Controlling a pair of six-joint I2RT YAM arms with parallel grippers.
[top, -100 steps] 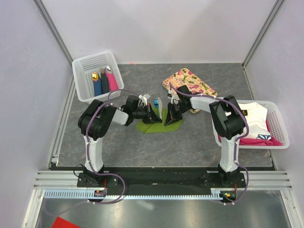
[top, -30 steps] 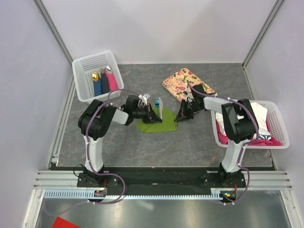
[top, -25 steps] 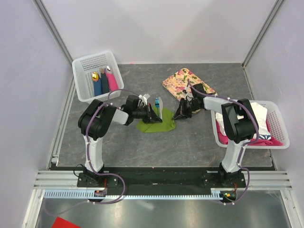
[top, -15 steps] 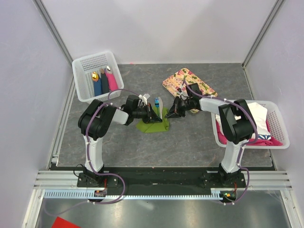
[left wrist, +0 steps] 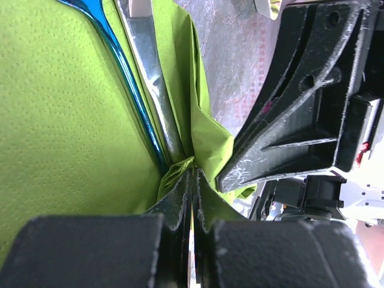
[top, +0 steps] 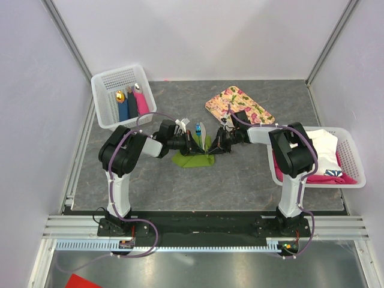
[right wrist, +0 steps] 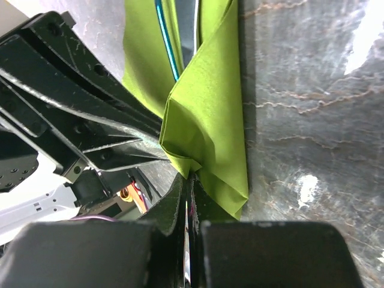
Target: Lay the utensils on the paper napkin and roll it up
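No writing, label, brand, number or sign can be read in any view.

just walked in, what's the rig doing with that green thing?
Both arms are working the paper napkin in the middle of the table. The left gripper and right gripper are each shut on a pinch of it, from opposite sides and close together. The utensils, one blue and one silvery, lie on the napkin with a flap folded over beside them. It is not a tight roll yet.

Noted bright, even overhead light, soft shadows. Saw glare on tabletop (right wrist: 307,183); found close foreground blurred in wrist views.
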